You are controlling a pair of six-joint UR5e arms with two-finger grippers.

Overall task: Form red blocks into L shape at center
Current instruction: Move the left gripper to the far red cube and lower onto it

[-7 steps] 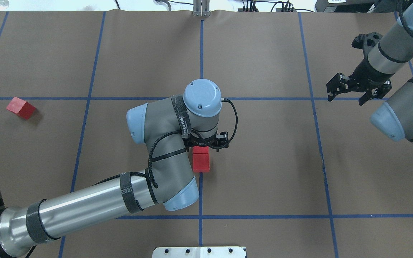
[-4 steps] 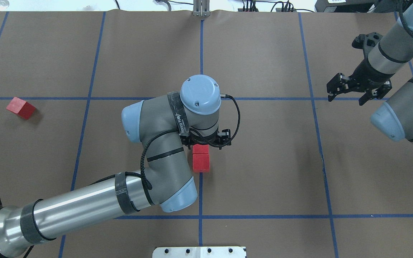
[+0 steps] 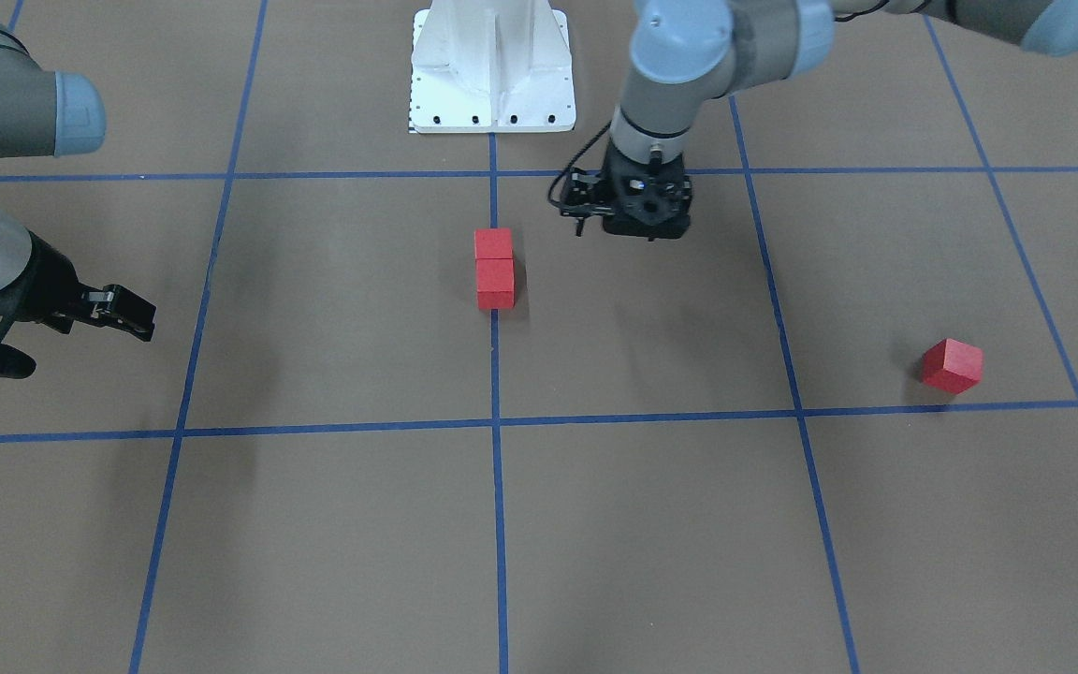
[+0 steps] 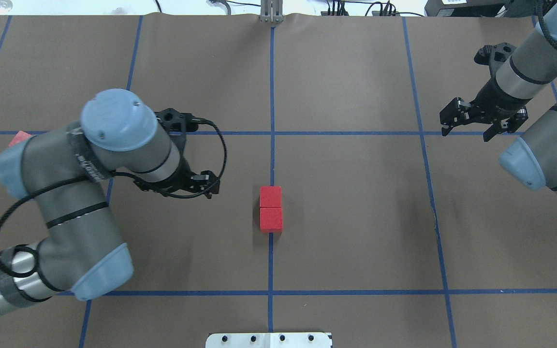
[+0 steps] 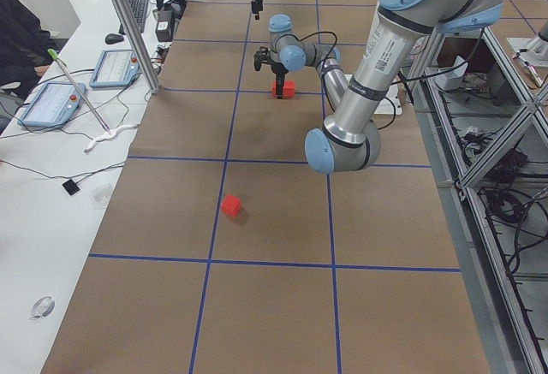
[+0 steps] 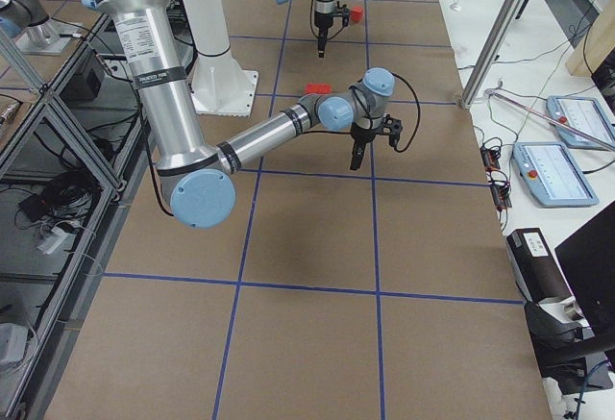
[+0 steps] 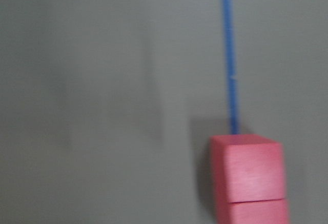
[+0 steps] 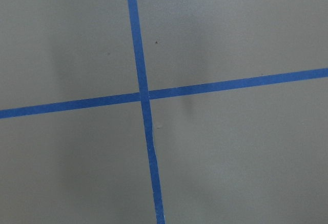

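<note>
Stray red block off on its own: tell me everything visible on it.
The lone red block is a small matte cube with plain unmarked faces. It sits flat on the brown table, turned at an angle to the blue grid, close beside a tape line, far toward the robot's left of the center pair. Nothing else touches it.

The left arm [image 4: 78, 212] and right arm [image 4: 549, 137] are grey and silver tubes with pale blue joint caps [image 4: 114, 116] (small screws dot them). A black cable [image 4: 224, 150] loops along the left arm, bound by black straps [image 4: 87, 162]. The right gripper [image 4: 466, 135] is black.
</note>
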